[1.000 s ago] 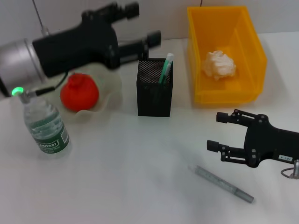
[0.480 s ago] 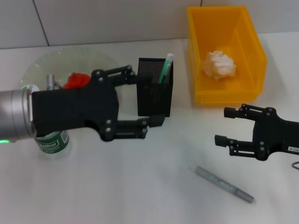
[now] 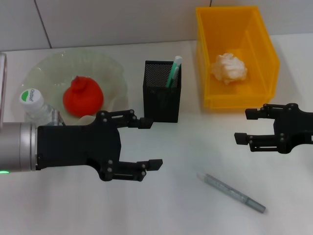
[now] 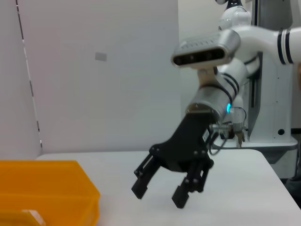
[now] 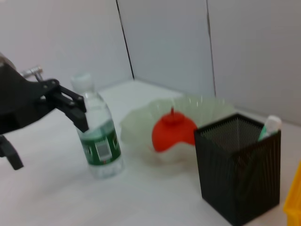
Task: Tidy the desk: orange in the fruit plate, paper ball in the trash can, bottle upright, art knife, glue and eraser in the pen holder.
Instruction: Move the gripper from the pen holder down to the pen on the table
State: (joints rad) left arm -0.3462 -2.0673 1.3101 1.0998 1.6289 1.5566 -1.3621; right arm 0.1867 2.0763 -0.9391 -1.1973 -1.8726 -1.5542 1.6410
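Left gripper (image 3: 145,143) reaches in from the left over the near-centre of the table, fingers spread apart and holding nothing — right gripper (image 3: 244,126) hangs at the right side, fingers likewise parted and unloaded, both pointing inward toward one another, well apart.

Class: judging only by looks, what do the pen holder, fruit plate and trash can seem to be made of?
Pen holder: black metal mesh, likely, given its fine see-through grid; matte.
Fruit plate: pale-green glass, or perhaps clear plastic; translucent, glossy, ruffled rim.
Trash can: yellow-orange plastic, probably; smooth, evenly coloured moulded walls.
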